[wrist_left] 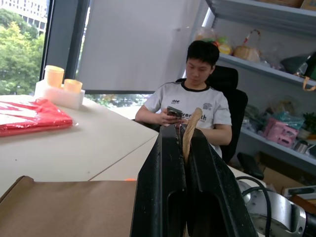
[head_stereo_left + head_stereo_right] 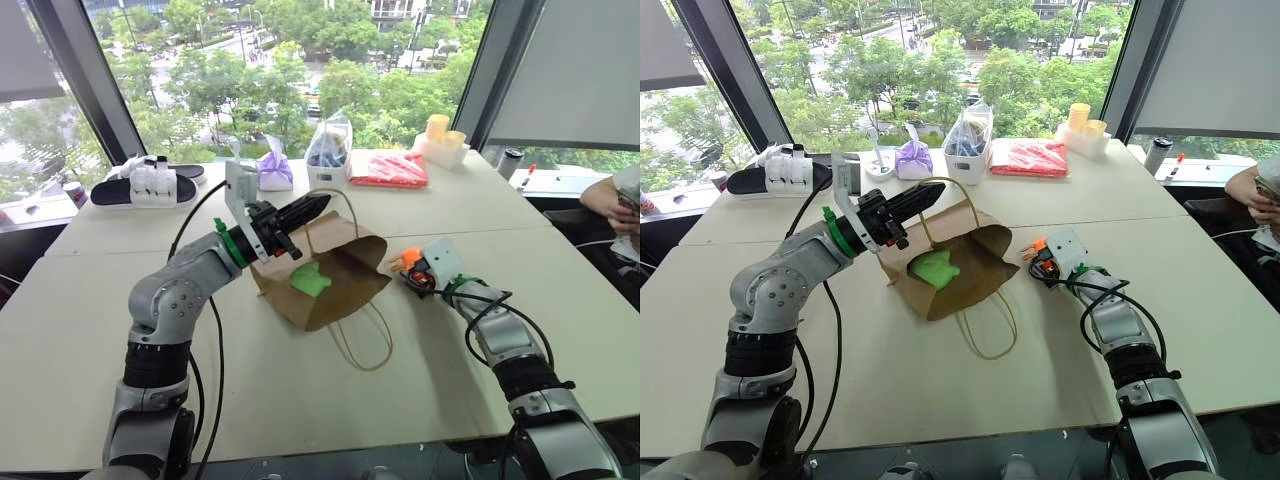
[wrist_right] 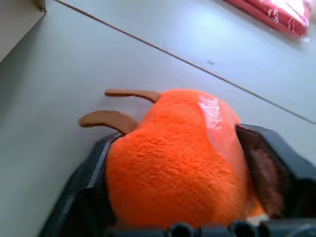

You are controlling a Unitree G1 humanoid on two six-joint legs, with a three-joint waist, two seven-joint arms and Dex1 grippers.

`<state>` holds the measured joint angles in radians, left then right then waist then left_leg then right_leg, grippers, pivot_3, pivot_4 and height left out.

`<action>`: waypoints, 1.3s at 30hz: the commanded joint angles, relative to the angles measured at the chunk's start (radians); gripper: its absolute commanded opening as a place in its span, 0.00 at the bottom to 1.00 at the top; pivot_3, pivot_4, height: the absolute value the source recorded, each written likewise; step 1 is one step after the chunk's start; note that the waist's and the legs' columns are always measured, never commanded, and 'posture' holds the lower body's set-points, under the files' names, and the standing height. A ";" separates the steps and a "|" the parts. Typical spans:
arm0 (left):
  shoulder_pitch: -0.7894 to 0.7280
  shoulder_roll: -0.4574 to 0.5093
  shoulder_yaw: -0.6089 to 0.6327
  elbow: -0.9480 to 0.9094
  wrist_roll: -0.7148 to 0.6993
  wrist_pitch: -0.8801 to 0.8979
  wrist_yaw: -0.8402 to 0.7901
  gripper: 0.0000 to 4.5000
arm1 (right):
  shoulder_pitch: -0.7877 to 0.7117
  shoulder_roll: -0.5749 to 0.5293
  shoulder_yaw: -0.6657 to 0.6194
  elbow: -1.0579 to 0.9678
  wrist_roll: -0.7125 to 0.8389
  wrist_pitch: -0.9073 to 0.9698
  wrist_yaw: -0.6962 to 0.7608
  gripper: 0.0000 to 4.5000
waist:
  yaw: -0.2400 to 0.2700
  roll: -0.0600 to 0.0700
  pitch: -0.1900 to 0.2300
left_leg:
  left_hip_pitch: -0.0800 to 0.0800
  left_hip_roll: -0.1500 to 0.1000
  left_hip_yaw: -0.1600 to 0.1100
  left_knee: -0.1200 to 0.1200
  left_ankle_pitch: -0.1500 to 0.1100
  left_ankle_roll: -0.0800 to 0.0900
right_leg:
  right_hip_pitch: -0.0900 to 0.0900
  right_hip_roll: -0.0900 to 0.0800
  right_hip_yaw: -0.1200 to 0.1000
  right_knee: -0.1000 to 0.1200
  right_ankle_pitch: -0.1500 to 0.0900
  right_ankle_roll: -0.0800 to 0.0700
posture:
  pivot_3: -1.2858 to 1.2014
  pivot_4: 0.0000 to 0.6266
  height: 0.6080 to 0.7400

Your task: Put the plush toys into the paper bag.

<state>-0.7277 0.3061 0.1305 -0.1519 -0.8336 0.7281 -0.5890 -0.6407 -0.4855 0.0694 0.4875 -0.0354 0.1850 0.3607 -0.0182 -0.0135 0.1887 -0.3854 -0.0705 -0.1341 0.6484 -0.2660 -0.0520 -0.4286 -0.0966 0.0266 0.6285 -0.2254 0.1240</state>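
The brown paper bag (image 2: 345,262) lies on its side at the middle of the table, mouth turned toward me. My left gripper (image 2: 322,203) is shut on the bag's upper cord handle (image 1: 190,127) and holds it raised above the bag. The lime green plush toy (image 2: 310,279) rests inside the bag's mouth. To the right of the bag, the orange plush toy (image 3: 177,158) sits on the table. My right gripper (image 2: 412,268) is closing around it, with a finger on each side.
The bag's second handle (image 2: 365,345) lies looped on the table toward me. Along the far edge stand a purple pouch (image 2: 274,172), a clear plastic bag (image 2: 329,150), a red packet (image 2: 390,168) and yellow cups (image 2: 440,135). Slippers (image 2: 150,185) lie far left. A person (image 2: 620,200) sits at the right.
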 commanded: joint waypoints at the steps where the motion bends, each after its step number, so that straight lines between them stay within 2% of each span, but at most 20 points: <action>1: -0.010 0.007 0.009 -0.036 -0.001 -0.016 0.000 0.00 | -0.017 0.000 -0.020 -0.027 -0.005 -0.015 0.002 0.34 | -0.001 0.000 0.000 | 0.000 0.000 0.000 0.000 0.000 0.000 | 0.000 0.000 0.000 0.000 0.000 0.000 | 0.52 0.24 1.00; 3: -0.012 0.005 0.007 -0.033 0.000 -0.019 -0.001 0.00 | 0.008 -0.018 -0.029 -0.098 0.006 0.028 0.023 0.14 | 0.000 0.000 0.000 | 0.000 0.000 0.000 0.000 0.000 0.000 | 0.000 0.000 0.000 0.000 0.000 0.000 | 0.52 0.24 1.00; 4: -0.013 0.004 0.007 -0.031 0.001 -0.019 -0.001 0.00 | 0.022 -0.027 -0.032 -0.136 0.012 0.054 0.035 0.14 | 0.000 0.000 0.000 | 0.000 0.000 0.000 0.000 0.000 0.000 | 0.000 0.000 0.000 0.000 0.000 0.000 | 0.52 0.24 1.00; 6: -0.021 0.002 0.009 -0.021 0.001 -0.021 -0.002 0.00 | 0.106 -0.068 -0.088 -0.411 0.103 0.210 0.102 0.14 | 0.007 0.000 0.000 | -0.001 0.000 0.000 0.000 0.000 0.000 | 0.000 0.000 0.000 0.000 0.000 0.000 | 0.52 0.24 1.00; 11: -0.045 -0.002 0.016 0.017 0.002 -0.027 -0.011 0.00 | 0.243 -0.122 -0.261 -0.980 0.457 0.621 0.199 0.14 | 0.006 0.001 0.000 | -0.004 0.000 -0.003 0.001 0.000 0.000 | -0.002 0.000 -0.001 -0.001 0.000 0.000 | 0.52 0.24 1.00; 15: -0.056 -0.003 0.019 0.031 -0.008 -0.018 -0.019 0.00 | 0.264 -0.105 -0.277 -1.165 0.601 0.790 0.163 0.14 | 0.003 0.000 0.000 | -0.001 0.000 -0.003 0.001 0.000 0.001 | 0.000 0.001 -0.001 0.000 0.000 0.000 | 0.52 0.24 1.00; 18: -0.050 -0.001 0.020 0.028 -0.015 -0.008 -0.024 0.00 | 0.256 -0.042 -0.201 -1.173 0.606 0.810 0.105 0.14 | 0.005 0.000 0.000 | 0.000 0.000 -0.003 0.001 0.000 0.001 | 0.001 0.001 -0.001 0.000 0.000 0.000 | 0.52 0.24 1.00; 21: -0.044 -0.001 0.017 0.019 -0.019 -0.005 -0.027 0.00 | 0.244 0.035 -0.099 -1.103 0.532 0.744 0.041 0.14 | 0.004 0.000 0.000 | 0.000 0.000 -0.003 0.001 0.000 0.001 | 0.001 0.000 -0.001 0.000 0.000 0.000 | 0.52 0.24 1.00; 25: -0.039 0.000 0.021 -0.007 -0.036 0.006 -0.018 0.00 | 0.179 0.127 0.069 -0.854 0.303 0.528 -0.072 0.14 | 0.002 0.000 0.000 | 0.000 0.000 -0.002 0.001 0.000 0.000 | 0.001 0.000 -0.001 0.000 0.000 0.000 | 0.52 0.24 1.00; 31: -0.022 0.002 0.026 -0.036 -0.047 0.013 0.005 0.00 | 0.039 0.247 0.158 -0.503 0.139 0.258 -0.107 0.14 | -0.001 0.000 0.000 | 0.000 0.000 -0.002 0.000 0.000 0.000 | -0.001 0.000 -0.001 0.001 0.000 0.000 | 0.52 0.24 1.00; 34: -0.017 0.000 0.027 -0.045 -0.049 0.012 0.019 0.00 | -0.016 0.292 0.160 -0.358 0.101 0.166 -0.111 0.36 | -0.001 0.000 0.000 | 0.000 0.000 -0.002 -0.001 0.000 0.000 | -0.001 0.000 -0.001 0.001 0.000 0.000 | 0.52 0.24 1.00; 37: -0.010 -0.005 0.029 -0.056 -0.053 0.011 0.037 0.00 | -0.044 0.311 0.140 -0.291 0.090 0.132 -0.107 0.70 | 0.001 0.001 0.000 | -0.001 0.000 -0.003 -0.001 0.000 -0.001 | -0.001 0.000 -0.001 0.001 0.000 0.000 | 0.52 0.24 1.00; 39: -0.006 -0.004 0.030 -0.061 -0.057 0.011 0.042 0.00 | -0.024 0.291 0.121 -0.367 0.112 0.186 -0.072 0.94 | 0.002 0.001 0.000 | -0.001 0.000 -0.003 -0.001 0.000 0.000 | -0.001 0.000 -0.001 0.000 0.000 0.000 | 0.52 0.24 1.00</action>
<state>-0.7354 0.3017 0.1383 -0.1713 -0.8661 0.7405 -0.5534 -0.6630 -0.1818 0.2232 0.1985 0.0626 0.3588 0.2670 -0.0162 -0.0130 0.1890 -0.3866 -0.0707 -0.1368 0.6480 -0.2658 -0.0524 -0.4296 -0.0962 0.0259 0.6286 -0.2254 0.1239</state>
